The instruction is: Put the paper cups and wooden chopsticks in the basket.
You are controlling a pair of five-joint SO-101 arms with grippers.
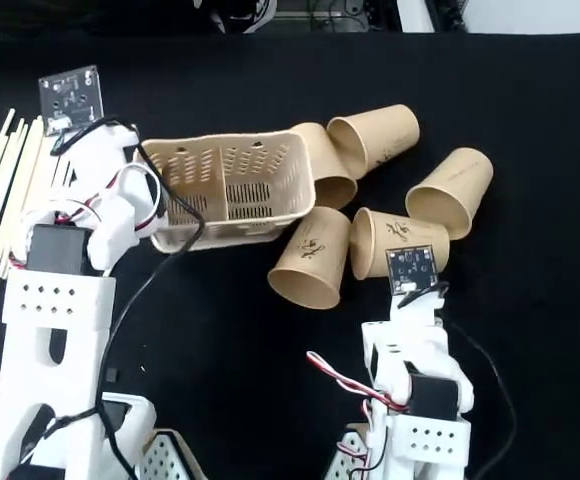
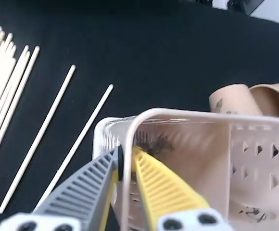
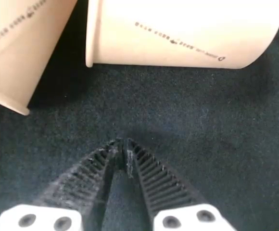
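My left hand (image 2: 125, 156) clamps the rim of the basket (image 2: 178, 112); right hand (image 3: 122, 149) closed, empty. I'd drag slowly, level.

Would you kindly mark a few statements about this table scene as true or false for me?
1. The left hand grips the rim of the basket. True.
2. One of the paper cups stands inside the basket. False: all five lie on their sides on the table, outside it.
3. The right hand holds a chopstick. False: it is shut on nothing, over the table near two cups.
4. The wooden chopsticks lie on the table, outside the basket. True.
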